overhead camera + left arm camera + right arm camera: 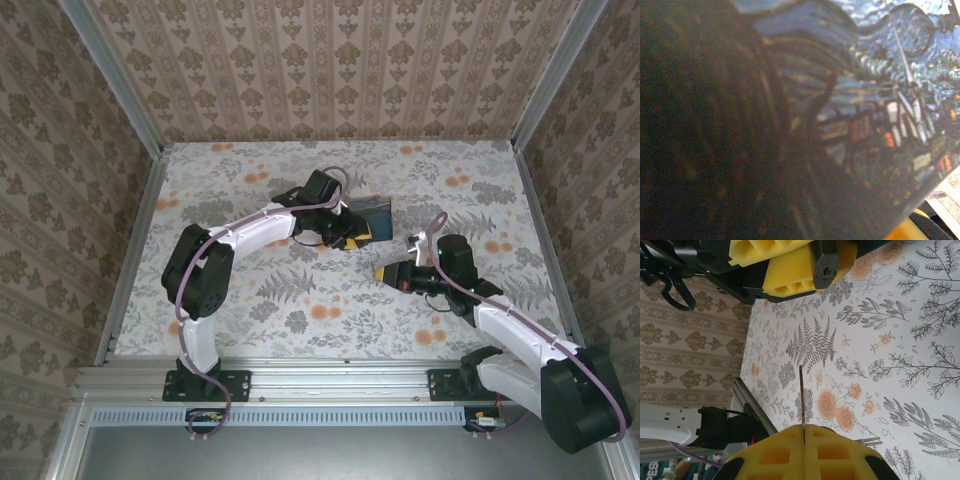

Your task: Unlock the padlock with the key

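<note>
Top: my left arm [250, 225] reaches forward, left gripper [352, 238] at the blue box [377, 209] — I cannot tell its grip. Left wrist: box print, close. Right wrist: right gripper [804, 432] pinches the key [802, 395] — padlock [826, 265] ahead, against the left's yellow fingers [790, 277].

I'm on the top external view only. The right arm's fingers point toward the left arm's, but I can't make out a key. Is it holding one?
Observer: Yes. In the right wrist view the right fingers are shut on the key, with its blade sticking straight out ahead.
Operator: Where's the padlock?
Observer: It's clamped between the left fingers. The padlock has its keyhole facing the right wrist camera.
Operator: Is the key in yet?
Observer: No. Bare table shows between the blade tip and the keyhole, and the keyhole sits a little to one side of the blade's line.
</note>
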